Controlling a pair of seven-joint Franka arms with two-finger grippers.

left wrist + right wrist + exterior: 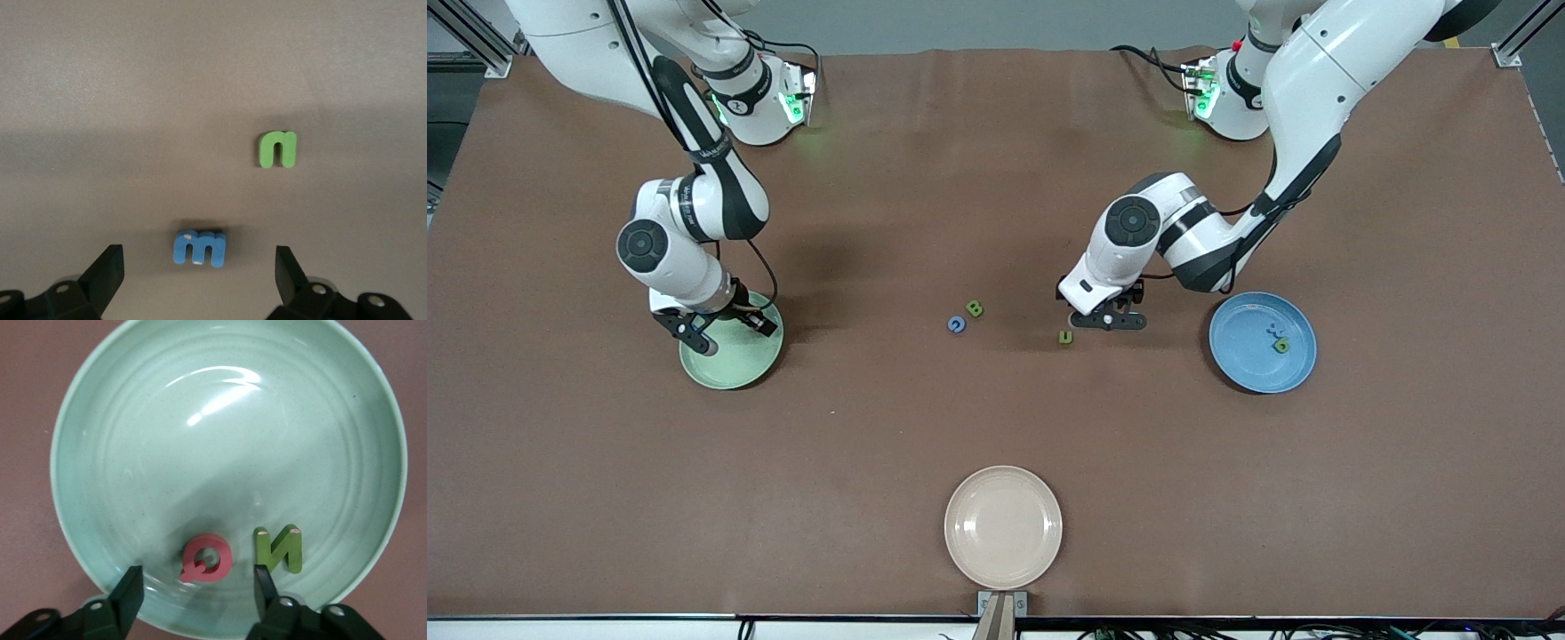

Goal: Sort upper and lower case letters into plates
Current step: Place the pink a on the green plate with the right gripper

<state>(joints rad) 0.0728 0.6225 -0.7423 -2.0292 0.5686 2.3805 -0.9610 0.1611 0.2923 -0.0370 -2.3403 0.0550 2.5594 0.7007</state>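
Note:
My right gripper (725, 331) (197, 592) hangs open just above the pale green plate (734, 366) (220, 453). A red Q (207, 558) lies loose in the plate between the fingers, next to a green N (279, 549). My left gripper (1107, 318) (198, 273) is open and low over the table, with a blue m (200, 247) on the cloth between its fingers. A green u (1065, 337) (277, 149) lies beside it. The blue plate (1249, 360) holds a blue letter (1272, 330) and a green letter (1281, 345).
A green B (975, 308) and a blue round letter (957, 324) lie mid-table, between the two plates. A cream-beige plate (1003, 526) sits near the front edge of the brown cloth. A camera mount (1001, 613) pokes over that edge.

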